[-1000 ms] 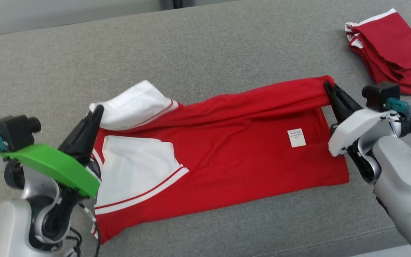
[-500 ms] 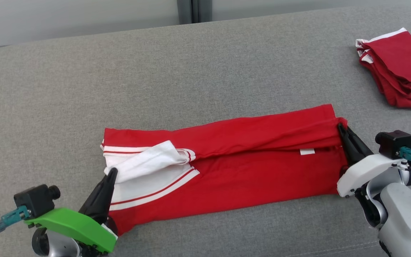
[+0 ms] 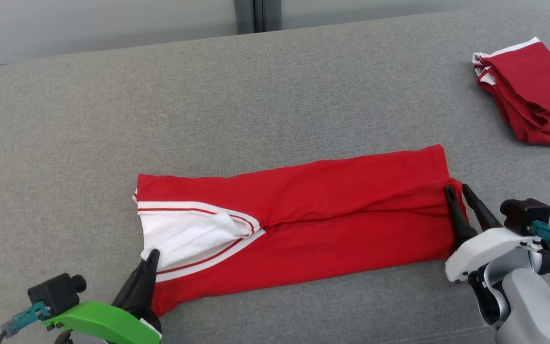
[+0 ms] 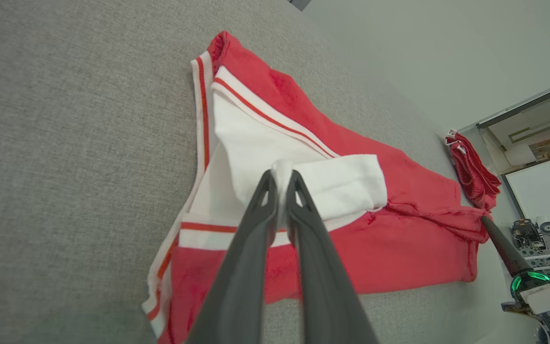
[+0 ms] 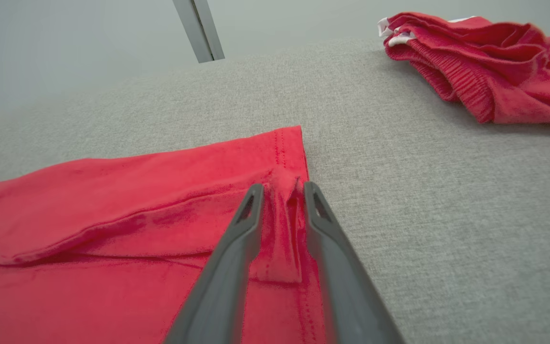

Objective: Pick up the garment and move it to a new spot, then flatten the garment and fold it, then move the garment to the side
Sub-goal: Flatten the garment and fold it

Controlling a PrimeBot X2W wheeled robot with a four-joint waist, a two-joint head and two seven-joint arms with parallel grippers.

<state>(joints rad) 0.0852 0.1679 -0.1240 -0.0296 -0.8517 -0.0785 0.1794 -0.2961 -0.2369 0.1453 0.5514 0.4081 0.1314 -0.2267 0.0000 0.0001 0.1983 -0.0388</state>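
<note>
The garment [image 3: 327, 210], a red shirt with white, red-striped sleeves, lies folded into a long strip across the grey cushion [image 3: 275, 95]. My left gripper [image 3: 153, 253] is at its left end, low on the surface. In the left wrist view the left gripper [image 4: 282, 174] is shut on a fold of the white sleeve [image 4: 337, 179]. My right gripper [image 3: 457, 188] is at the garment's right hem. In the right wrist view the right gripper [image 5: 282, 186] stands open, its fingers parted around a small raised ridge of the garment [image 5: 112, 200].
A second red garment pile [image 3: 533, 91] lies bunched at the cushion's far right, apart from the strip; it appears in the right wrist view as the pile [image 5: 494, 62]. A pale wall with a dark post [image 3: 256, 14] runs behind the cushion.
The lifted far edge has been brought over and laid down, leaving the garment a flat strip. Both grippers have come down to the surface. The right gripper's fingers have parted. The head camera has shifted.
</note>
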